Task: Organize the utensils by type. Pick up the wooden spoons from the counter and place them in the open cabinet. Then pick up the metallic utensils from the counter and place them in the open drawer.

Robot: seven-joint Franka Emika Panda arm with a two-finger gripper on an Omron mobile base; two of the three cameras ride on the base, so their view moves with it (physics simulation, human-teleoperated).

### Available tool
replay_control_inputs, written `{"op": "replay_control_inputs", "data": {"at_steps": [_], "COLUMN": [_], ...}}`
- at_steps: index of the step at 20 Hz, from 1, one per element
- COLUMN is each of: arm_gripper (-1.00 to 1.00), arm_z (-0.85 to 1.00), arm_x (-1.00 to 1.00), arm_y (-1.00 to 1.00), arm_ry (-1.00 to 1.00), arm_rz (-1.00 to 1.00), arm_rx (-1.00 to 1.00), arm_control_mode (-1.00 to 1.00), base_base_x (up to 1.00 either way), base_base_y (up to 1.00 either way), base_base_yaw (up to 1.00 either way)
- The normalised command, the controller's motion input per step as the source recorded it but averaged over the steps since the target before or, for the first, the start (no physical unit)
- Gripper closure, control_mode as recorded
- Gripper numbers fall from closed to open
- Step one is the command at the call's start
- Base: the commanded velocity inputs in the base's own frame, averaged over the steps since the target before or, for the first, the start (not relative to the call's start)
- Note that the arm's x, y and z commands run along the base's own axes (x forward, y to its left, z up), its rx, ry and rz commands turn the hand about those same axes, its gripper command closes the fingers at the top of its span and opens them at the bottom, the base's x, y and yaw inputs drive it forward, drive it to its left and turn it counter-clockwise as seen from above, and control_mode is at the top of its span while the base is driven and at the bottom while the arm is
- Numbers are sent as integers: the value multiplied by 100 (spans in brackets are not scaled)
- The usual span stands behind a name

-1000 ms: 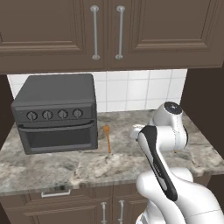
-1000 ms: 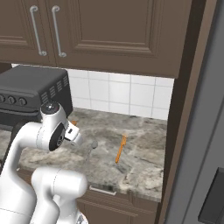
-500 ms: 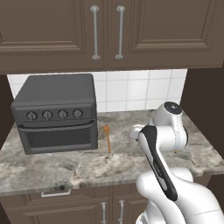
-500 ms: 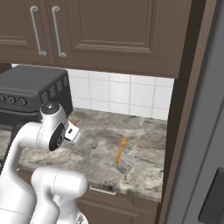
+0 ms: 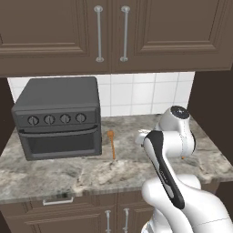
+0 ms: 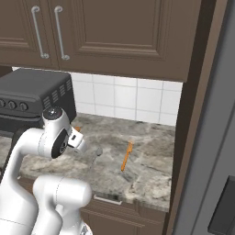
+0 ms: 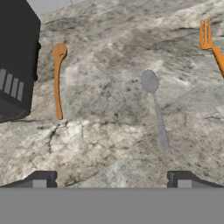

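No text, label, brand, number or sign can be read anywhere.

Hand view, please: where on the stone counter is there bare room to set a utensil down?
Bare veined stone counter lies between the orange-brown wooden spoon and the thin grey metal spoon, and below both. It is tighter at the black toaster oven and near the orange fork.

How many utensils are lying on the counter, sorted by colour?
Orange: 2, a wooden spoon and a fork
Grey: 1, a metal spoon
Total: 3
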Motion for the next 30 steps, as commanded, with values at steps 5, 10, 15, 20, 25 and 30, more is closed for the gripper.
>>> {"op": "replay_control_inputs", "data": {"at_steps": [5,10,15,20,25,30], "arm_gripper": [-100,-100,-100,-100,-100,-100], "arm_z": [-1,-5,0,0,0,0], "arm_x": [-5,2,12,28,42,38], "arm_y": [0,0,6,20,34,25], "arm_ry": [-2,0,0,0,0,0], "arm_rz": [0,9,29,34,9,-1], "arm_rx": [-2,0,0,0,0,0], "arm_control_mode": [-100,-100,-100,-100,-100,-100], "base_base_x": [0,0,0,0,0,0], "base_base_y": [0,0,0,0,0,0], "base_base_yaw": [0,0,0,0,0,0]}}
